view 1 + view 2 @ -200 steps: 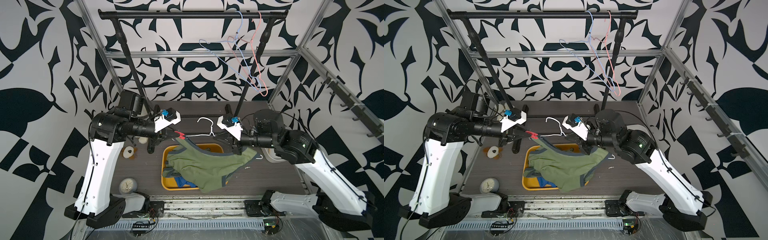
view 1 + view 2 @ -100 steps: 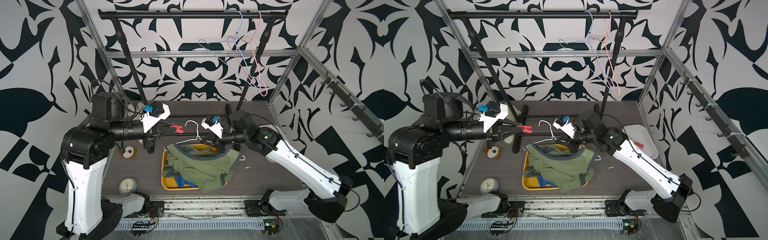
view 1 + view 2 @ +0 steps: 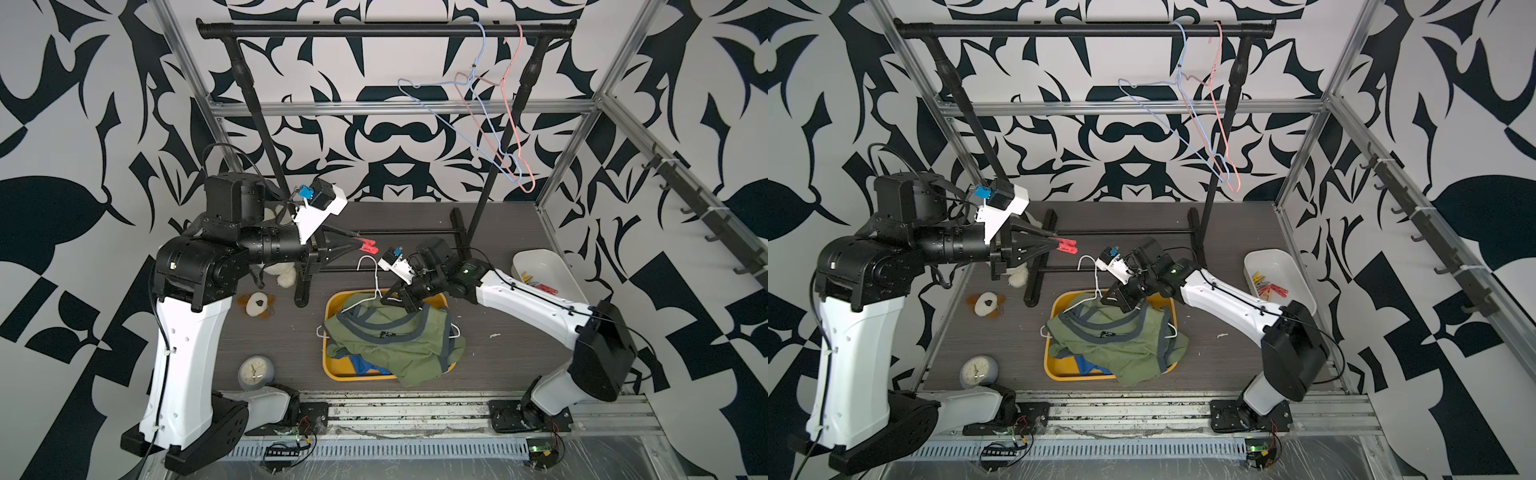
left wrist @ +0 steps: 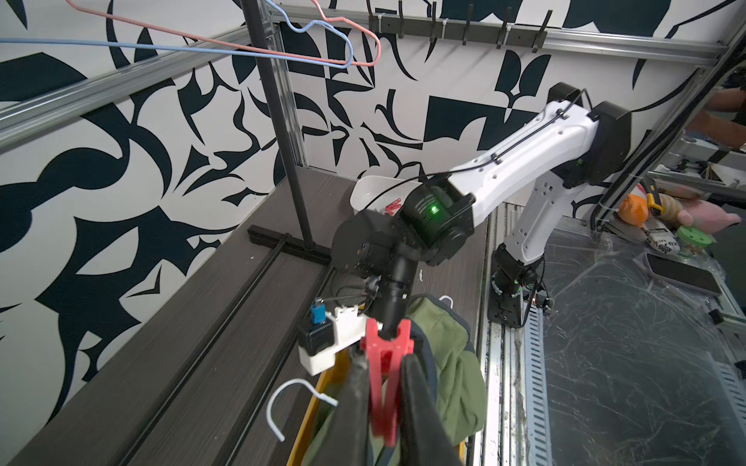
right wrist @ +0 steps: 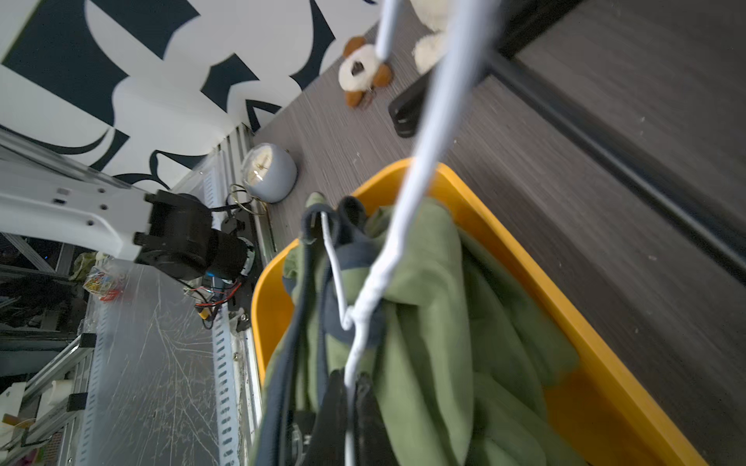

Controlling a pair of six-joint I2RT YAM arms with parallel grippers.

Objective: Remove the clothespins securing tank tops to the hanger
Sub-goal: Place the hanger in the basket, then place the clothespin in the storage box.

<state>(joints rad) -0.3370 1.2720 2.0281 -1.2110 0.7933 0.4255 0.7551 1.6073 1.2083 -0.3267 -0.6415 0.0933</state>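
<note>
My left gripper (image 4: 383, 363) is shut on a red clothespin (image 4: 385, 365), held in the air left of the hanger in both top views (image 3: 368, 247) (image 3: 1068, 246). My right gripper (image 5: 349, 381) is shut on the wire of the white hanger (image 5: 387, 242), low over the bin (image 3: 392, 296). An olive-green tank top (image 3: 399, 338) with grey trim drapes from the hanger (image 3: 376, 276) into the yellow bin (image 3: 330, 372). A blue tank top (image 3: 365, 366) peeks out beneath it. More clothespins (image 3: 1268, 287) lie in the white tray (image 3: 1287, 259).
The black garment rack (image 3: 374, 31) stands at the back, with a blue hanger (image 3: 440, 108) and a pink hanger (image 3: 513, 124) on its bar. A grey clock (image 3: 255, 372) and a plush toy (image 3: 258, 305) lie on the left. The rack's foot (image 3: 303, 286) is beside the bin.
My left gripper rose with the red clothespin, off the hanger. My right arm reached lower and set the hanger and olive tank top down onto the yellow bin.
</note>
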